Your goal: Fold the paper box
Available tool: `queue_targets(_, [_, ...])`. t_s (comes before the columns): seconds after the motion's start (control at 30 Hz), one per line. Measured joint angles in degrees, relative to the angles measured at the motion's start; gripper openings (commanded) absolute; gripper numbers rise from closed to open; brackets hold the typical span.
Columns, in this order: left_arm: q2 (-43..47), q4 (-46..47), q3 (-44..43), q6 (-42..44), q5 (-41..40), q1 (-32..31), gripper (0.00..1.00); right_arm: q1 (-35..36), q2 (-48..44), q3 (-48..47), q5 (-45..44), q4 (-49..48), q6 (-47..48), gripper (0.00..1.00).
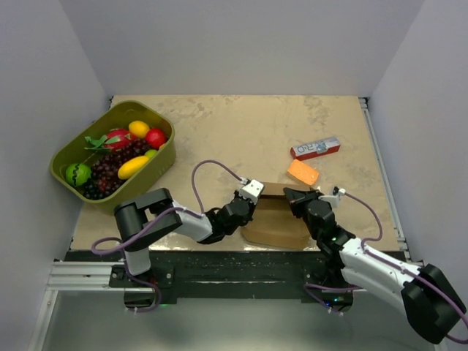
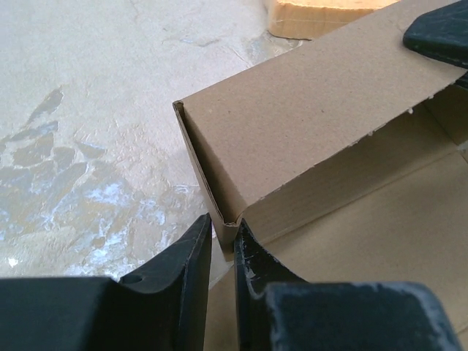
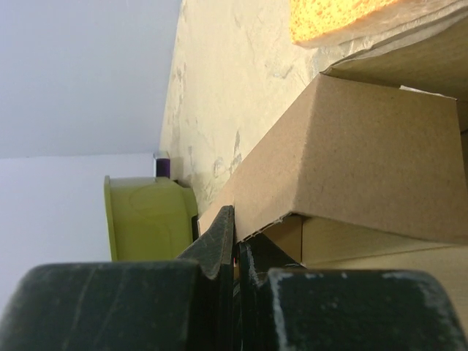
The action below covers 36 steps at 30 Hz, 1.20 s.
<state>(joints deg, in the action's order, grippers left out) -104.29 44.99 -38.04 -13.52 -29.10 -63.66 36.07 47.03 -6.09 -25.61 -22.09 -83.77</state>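
The paper box [image 1: 276,223] is plain brown cardboard, half formed, lying near the table's front edge between my two arms. My left gripper [image 1: 251,205] is at its left end. In the left wrist view the fingers [image 2: 223,232] straddle the corner of a raised wall [image 2: 314,110], narrowly open, with a sliver of gap on the left side. My right gripper [image 1: 291,194] is at the box's right end. In the right wrist view it [image 3: 235,234] is shut on the edge of a folded-up wall [image 3: 365,146].
A green basket [image 1: 162,162] of toy fruit stands at the back left and shows in the right wrist view [image 3: 146,216]. An orange block [image 1: 303,172] and a red-and-white carton [image 1: 315,149] lie just behind the box.
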Motion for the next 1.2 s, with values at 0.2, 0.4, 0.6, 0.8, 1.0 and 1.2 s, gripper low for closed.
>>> queue_targets(0.2, [-1.1,1.1,-0.3,-0.5,-3.7,-0.9,0.07,0.2,-0.8,-0.2,0.8,1.1,-0.4,0.11])
queue_targets(0.4, [-1.6,-0.5,-1.7,-0.4,-6.6,-0.7,0.00,0.3,-4.2,-0.4,2.0,5.9,1.6,0.49])
queue_targets(0.6, [2.9,-6.9,-0.2,0.2,-5.6,2.9,0.00,0.3,-10.6,-2.0,3.8,15.2,8.2,0.78])
queue_targets(0.8, [8.5,-16.4,0.8,1.3,0.9,7.5,0.00,0.3,-13.8,-8.2,10.9,22.3,18.3,0.86])
queue_targets(1.0, [13.6,-25.1,0.8,2.3,7.8,12.6,0.00,0.3,-9.9,-18.6,21.2,27.7,32.0,0.86])
queue_targets(1.2, [15.5,-29.2,0.8,2.9,10.8,14.1,0.00,0.3,-7.0,-27.9,22.4,34.0,45.5,0.83])
